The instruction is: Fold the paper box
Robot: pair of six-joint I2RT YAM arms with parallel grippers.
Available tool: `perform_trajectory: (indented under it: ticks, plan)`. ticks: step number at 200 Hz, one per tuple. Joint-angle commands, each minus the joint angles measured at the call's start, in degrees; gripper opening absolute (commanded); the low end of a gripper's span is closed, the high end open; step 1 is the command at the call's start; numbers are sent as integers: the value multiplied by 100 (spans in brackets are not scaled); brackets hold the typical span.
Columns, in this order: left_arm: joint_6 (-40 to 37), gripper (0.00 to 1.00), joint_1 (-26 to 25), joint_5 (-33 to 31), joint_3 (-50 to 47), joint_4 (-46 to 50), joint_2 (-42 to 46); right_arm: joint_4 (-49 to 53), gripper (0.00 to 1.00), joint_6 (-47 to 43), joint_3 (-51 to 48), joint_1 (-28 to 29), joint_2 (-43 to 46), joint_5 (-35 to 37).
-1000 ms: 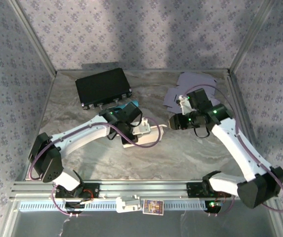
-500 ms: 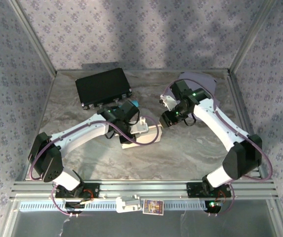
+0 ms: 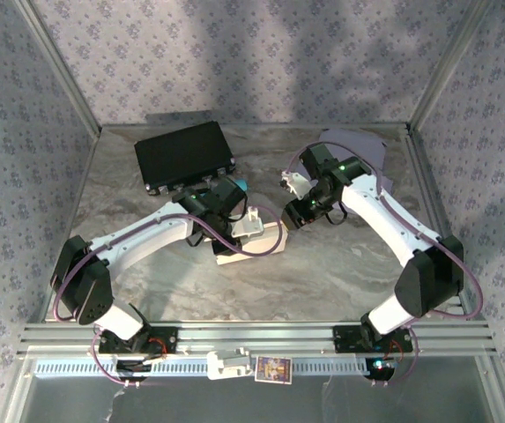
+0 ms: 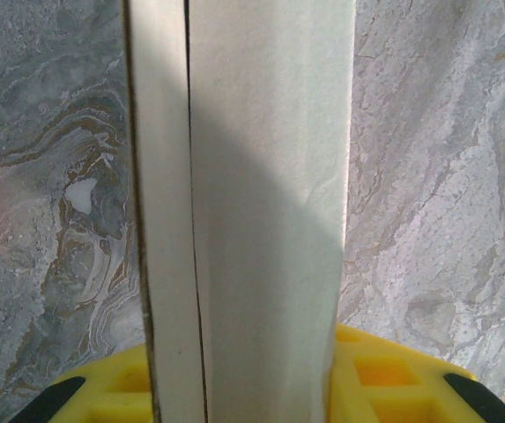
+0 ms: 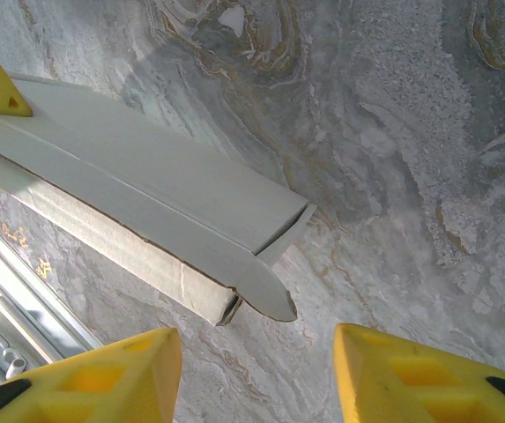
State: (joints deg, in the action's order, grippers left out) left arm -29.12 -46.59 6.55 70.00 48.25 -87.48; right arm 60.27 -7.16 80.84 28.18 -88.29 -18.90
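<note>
The paper box (image 3: 265, 244) is a long white carton lying on the marble table near the middle. My left gripper (image 3: 244, 231) is shut on it; in the left wrist view the box (image 4: 252, 211) runs upright between the yellow fingers (image 4: 384, 379). My right gripper (image 3: 293, 211) hovers just off the box's right end, open with nothing between its fingers. From the right wrist, the box (image 5: 137, 194) ends in a rounded loose flap (image 5: 268, 291) sticking out above the gap between the right gripper's (image 5: 256, 379) fingers.
A black case (image 3: 184, 156) lies at the back left, with a teal object (image 3: 240, 185) near its front corner. A purple sheet (image 3: 364, 143) lies at the back right behind the right arm. Metal frame posts and patterned walls close the table in.
The right arm has swung in from the right and its gripper now sits close to the box's right end, a little wider open. The left gripper and box shifted slightly.
</note>
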Motion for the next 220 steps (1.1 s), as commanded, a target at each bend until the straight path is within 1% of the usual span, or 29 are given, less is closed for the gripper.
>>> perform_trajectory:
  ticks: [1, 46, 168, 208, 220]
  plan:
    - [-96, 31, 38, 172, -12, 79, -41, 166, 49, -120, 64, 29, -75, -162]
    - [-76, 31, 39, 193, -6, 75, -46, 134, 41, -92, 16, 38, -116, -221]
    - [-75, 31, 36, 216, 16, 88, -45, 56, 41, -85, -15, 117, -203, 216]
    - [-67, 31, 37, 220, 18, 82, -57, 34, 40, -101, 6, 126, -273, 220]
    - [-58, 31, 39, 216, 14, 80, -58, 29, 39, -93, 3, 127, -289, 174]
